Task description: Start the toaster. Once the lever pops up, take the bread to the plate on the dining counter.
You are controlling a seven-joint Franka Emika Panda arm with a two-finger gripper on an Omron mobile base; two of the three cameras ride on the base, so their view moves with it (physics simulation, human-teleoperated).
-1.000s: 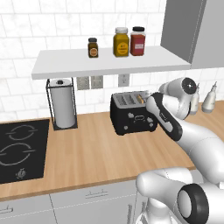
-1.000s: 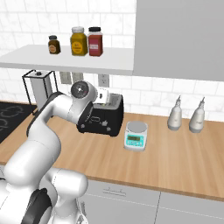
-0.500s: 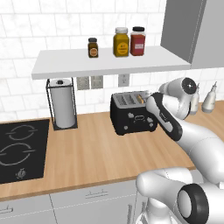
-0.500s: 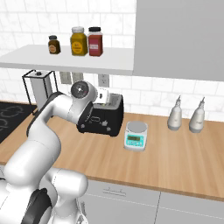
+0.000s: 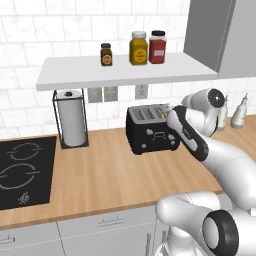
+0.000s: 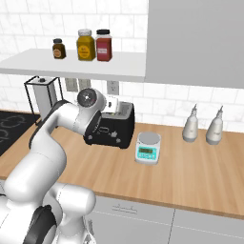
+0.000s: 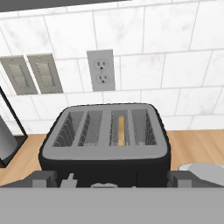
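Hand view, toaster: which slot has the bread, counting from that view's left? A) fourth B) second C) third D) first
C: in the hand view the tan edge of the bread stands in the third of the four slots of the toaster; the others show bare wire.

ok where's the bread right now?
The bread stands on edge in the toaster, in the third slot from the left in the hand view. The toaster sits on the wooden counter below the wall outlet.
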